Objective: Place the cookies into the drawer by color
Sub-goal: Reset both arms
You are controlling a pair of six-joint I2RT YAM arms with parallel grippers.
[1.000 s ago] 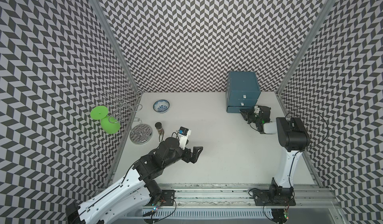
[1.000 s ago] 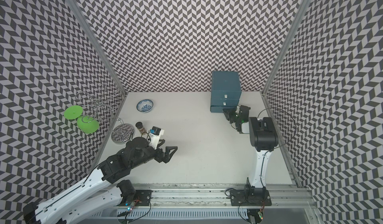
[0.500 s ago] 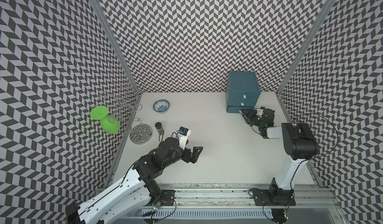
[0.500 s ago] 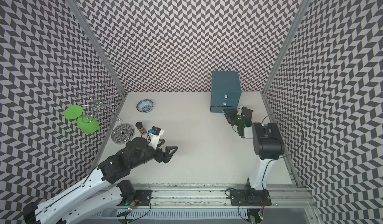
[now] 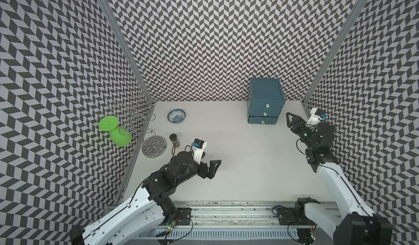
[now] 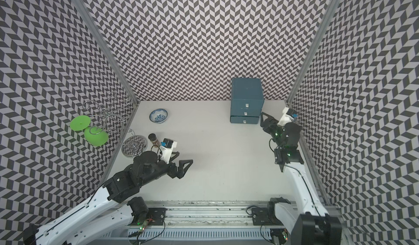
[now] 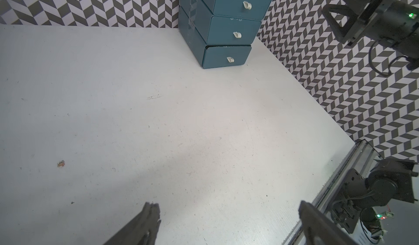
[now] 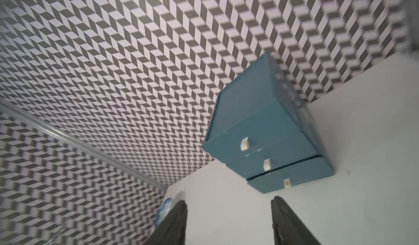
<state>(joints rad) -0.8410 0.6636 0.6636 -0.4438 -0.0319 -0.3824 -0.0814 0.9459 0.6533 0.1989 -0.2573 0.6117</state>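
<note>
The right gripper (image 5: 289, 119) has its two dark fingers spread apart with nothing between them; the right wrist view shows bare white table through the gap (image 8: 229, 207). In both top views it sits near the right side of the blue drawer chest (image 5: 265, 96), tips turned toward the chest and clear of it. The left gripper (image 5: 210, 162) is spread wide as well and carries nothing. It is out over the middle of the table (image 5: 238, 175), well apart from the chest, and the left wrist view shows only tabletop between its fingertips (image 7: 152, 212). The chest stands at the back of the table against the patterned wall, toward the right, three drawers stacked, each with a small white knob. The bottom drawer (image 7: 226, 58) sticks out a little from the two above, with a dark slit along its top edge; the upper two sit flush. On the far left side are a blue-and-white bowl (image 5: 176, 116), a small brown spice jar (image 5: 174, 140) and a wire stand on a shiny round base (image 5: 154, 146), beside two bright green discs (image 5: 108, 123).
</note>
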